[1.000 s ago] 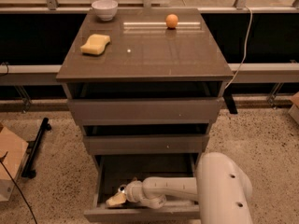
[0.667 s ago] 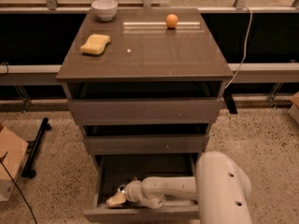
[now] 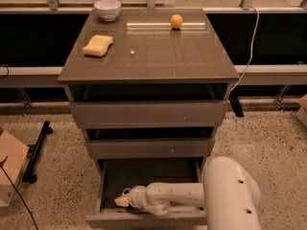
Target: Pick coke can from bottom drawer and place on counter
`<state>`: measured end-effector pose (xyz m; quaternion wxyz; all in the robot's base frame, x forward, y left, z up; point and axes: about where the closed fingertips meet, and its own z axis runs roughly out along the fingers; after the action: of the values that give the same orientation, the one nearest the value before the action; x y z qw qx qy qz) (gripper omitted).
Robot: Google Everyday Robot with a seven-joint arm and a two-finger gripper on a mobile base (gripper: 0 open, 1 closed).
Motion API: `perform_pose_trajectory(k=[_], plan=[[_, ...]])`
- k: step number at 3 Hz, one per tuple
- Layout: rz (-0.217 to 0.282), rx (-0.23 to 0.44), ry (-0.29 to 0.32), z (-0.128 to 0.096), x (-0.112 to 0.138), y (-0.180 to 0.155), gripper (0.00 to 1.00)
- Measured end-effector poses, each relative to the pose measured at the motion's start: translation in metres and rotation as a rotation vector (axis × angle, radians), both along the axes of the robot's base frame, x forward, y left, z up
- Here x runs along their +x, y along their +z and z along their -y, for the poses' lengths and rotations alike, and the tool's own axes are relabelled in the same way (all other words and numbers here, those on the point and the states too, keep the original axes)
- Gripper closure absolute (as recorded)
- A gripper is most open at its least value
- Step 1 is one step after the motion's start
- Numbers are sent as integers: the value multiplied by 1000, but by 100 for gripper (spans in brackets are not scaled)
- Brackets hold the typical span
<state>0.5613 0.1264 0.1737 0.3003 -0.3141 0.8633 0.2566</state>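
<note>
The bottom drawer (image 3: pixel 144 219) is pulled out below the two upper drawers. My white arm reaches into it from the right, low and near the drawer floor. The gripper (image 3: pixel 122 201) sits at the drawer's front left, its pale yellowish tip pointing left. No coke can shows; it is hidden or out of view. The counter (image 3: pixel 158 56) is the glossy brown top of the cabinet, well above the gripper.
On the counter lie a yellow sponge (image 3: pixel 98 45) at the left, a white bowl (image 3: pixel 107 9) at the back left and an orange ball (image 3: pixel 176 21) at the back right. A cardboard box (image 3: pixel 9 169) and a black stand (image 3: pixel 37 150) sit on the floor to the left.
</note>
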Motion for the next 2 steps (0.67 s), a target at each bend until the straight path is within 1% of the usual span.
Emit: perform_pose_trajectory(k=[1, 2], plan=[[7, 10, -3, 4, -4, 11, 73], [14, 17, 22, 9, -14, 36, 97]])
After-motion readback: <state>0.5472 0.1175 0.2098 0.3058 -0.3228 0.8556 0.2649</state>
